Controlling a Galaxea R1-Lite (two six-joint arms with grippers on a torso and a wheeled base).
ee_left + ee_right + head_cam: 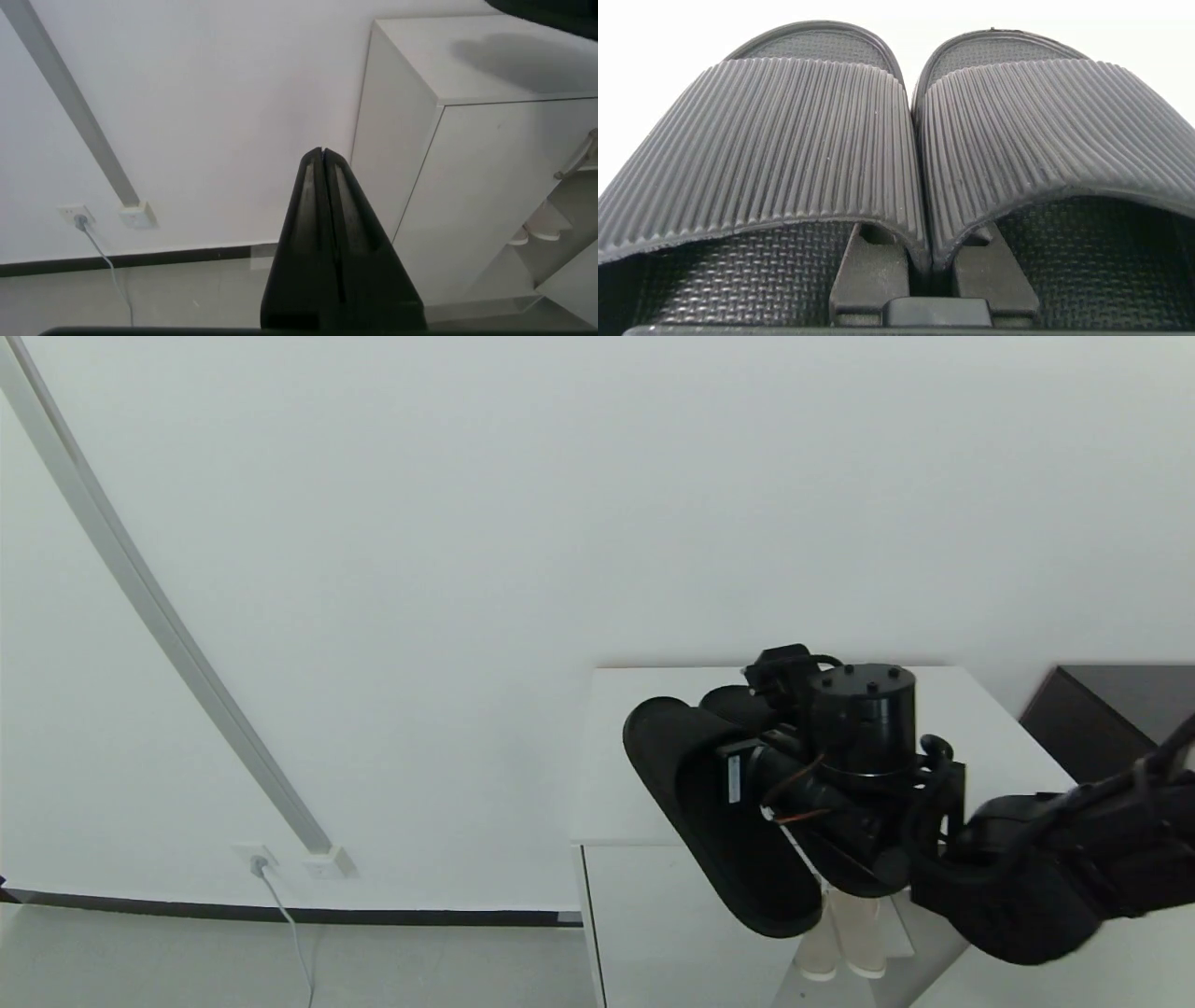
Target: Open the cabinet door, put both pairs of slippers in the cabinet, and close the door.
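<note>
Ahead, a white wall (467,523) meets grey floor (140,961), with a socket (254,859) at lower left of the head view and the white cabinet (672,747) at lower centre. My right claw (924,271) clamps the black slippers (719,821) by their adjoining edges, overlapping the cabinet's top. My left claw (323,187) is pressed closed, empty.

Left gripper (323,166) closed, right gripper (926,273) clamped
</note>
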